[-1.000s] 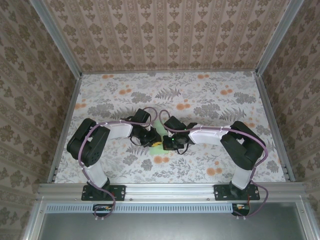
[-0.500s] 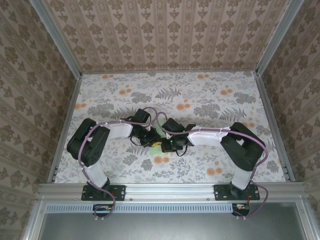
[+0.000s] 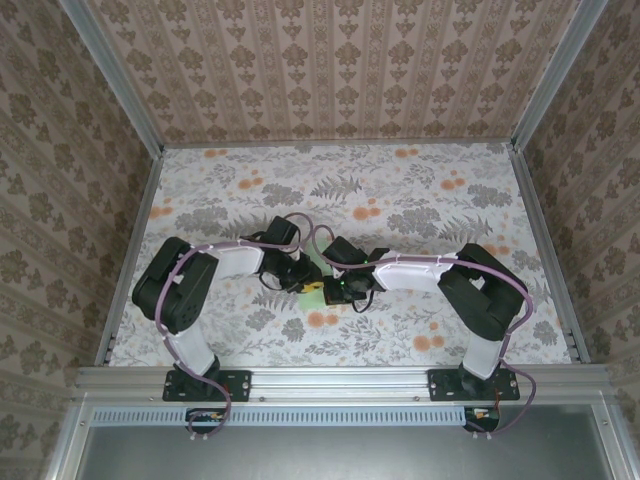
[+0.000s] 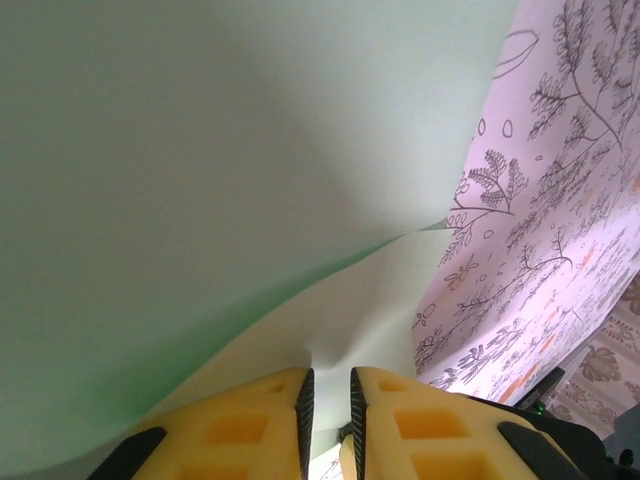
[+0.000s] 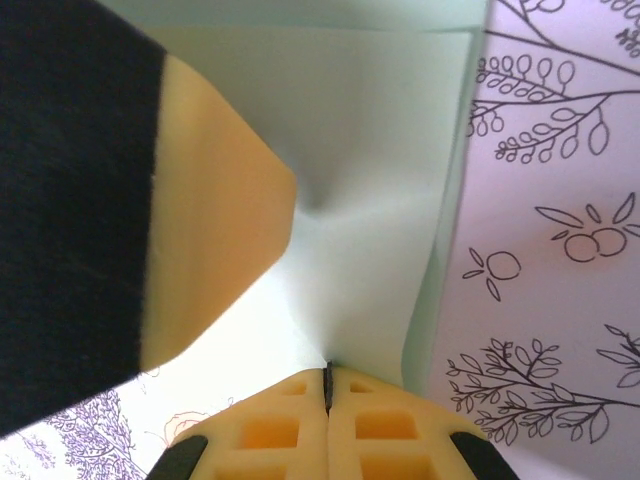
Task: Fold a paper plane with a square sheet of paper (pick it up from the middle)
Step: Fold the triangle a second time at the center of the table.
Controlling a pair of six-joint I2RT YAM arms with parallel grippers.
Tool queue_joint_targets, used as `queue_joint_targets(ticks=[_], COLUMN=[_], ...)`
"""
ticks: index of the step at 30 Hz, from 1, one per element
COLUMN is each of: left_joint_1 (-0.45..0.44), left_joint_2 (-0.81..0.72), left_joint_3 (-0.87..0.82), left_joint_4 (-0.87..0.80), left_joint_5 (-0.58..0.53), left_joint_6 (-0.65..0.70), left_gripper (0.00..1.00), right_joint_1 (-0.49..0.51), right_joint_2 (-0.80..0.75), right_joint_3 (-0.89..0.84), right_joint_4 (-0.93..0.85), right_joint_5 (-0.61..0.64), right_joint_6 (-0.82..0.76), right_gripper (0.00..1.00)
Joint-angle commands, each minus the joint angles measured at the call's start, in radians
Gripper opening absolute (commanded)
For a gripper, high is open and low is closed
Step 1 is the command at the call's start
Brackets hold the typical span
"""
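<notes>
Two claws are seen at the middle of the table (image 3: 420, 190), the paper sheet (image 4: 200, 150) between them. Right claw (image 5: 327, 385) is pinched on it; left claw (image 4: 327, 400) shows a slit, grip not tellable. Sheet is judged light, limp, crease-prone; best held mid-edge.

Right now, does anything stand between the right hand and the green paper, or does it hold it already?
Nothing visible stands between them. The right hand is shut on the square sheet of paper, which runs straight into its closed fingertips. The left hand meets the same sheet with a narrow gap between its fingers and blocks nothing.
</notes>
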Motion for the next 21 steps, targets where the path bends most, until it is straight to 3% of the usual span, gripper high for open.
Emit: queue_joint_targets(ticks=[1, 21], left_joint_1=[0.02, 0.041], left_joint_2=[-0.037, -0.003], left_joint_3=[-0.026, -0.043], left_joint_4=[-0.016, -0.028], left_joint_5=[-0.059, -0.079], left_joint_6=[0.014, 0.033], left_gripper=[0.23, 0.19], right_joint_1=[0.0, -0.004], right_joint_2=[0.005, -0.012], right_joint_3=[0.017, 0.046], right_joint_4=[-0.047, 0.0], right_joint_5=[0.028, -0.024], right_joint_6=[-0.003, -0.015], right_gripper=[0.02, 0.02])
